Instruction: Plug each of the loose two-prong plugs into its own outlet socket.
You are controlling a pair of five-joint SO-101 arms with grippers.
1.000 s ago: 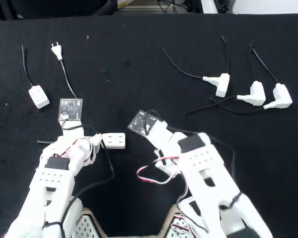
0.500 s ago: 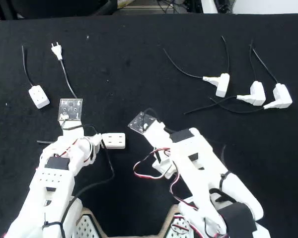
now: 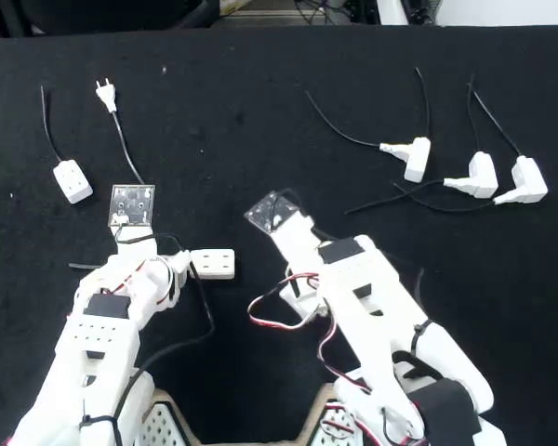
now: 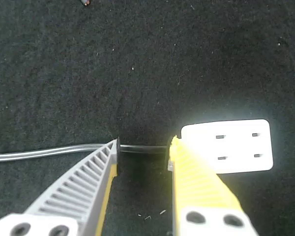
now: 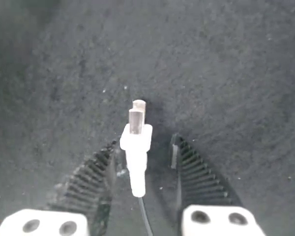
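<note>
Between the parted jaws of the right gripper (image 5: pixel 143 145), a two-prong plug (image 5: pixel 136 137) is sitting prongs-forward with a gap showing on either side. It is probably being lined up for a grasp and is not yet clamped. Left gripper (image 4: pixel 142 147), likewise parted, is straddling a thin cable (image 4: pixel 49 151) just beside the white outlet socket (image 4: pixel 226 145), seemingly to steady it for insertion. Three angled plugs (image 3: pixel 415 158) are lying close together, awaiting their turn.

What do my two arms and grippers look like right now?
Both arms are white and blocky, the left arm and right arm carrying looped red and black wires. The left gripper has one grey ribbed finger and one yellow; the right gripper has dark ribbed fingers on white bases.
</note>
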